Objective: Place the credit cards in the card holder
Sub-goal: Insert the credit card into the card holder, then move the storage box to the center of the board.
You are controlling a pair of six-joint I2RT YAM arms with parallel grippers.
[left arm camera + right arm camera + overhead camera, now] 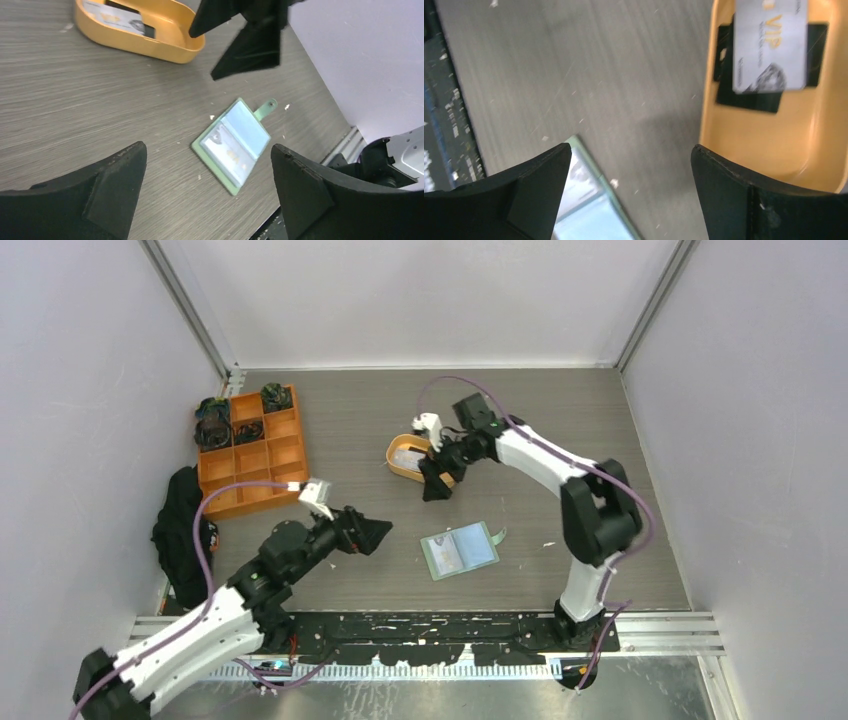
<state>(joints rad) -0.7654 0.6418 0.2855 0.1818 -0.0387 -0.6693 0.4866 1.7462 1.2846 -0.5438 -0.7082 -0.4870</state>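
Observation:
The sage-green card holder (458, 550) lies open and flat on the table, its snap tab pointing right. In the left wrist view the card holder (232, 145) shows pale clear pockets, one with a light card behind it. More credit cards lie in the orange oval tray (395, 462): a white VIP card (769, 45) on top of black cards (749, 97). My left gripper (378, 535) hangs open just left of the holder, nothing between its fingers. My right gripper (437, 487) is open and empty over the table at the tray's near edge, the card holder (584, 210) below it.
An orange grid organiser (250, 450) with dark items in its back cells stands at the far left. A black bundle (180, 530) lies by the left wall. White walls close in three sides, and a metal rail (450, 625) runs along the near edge.

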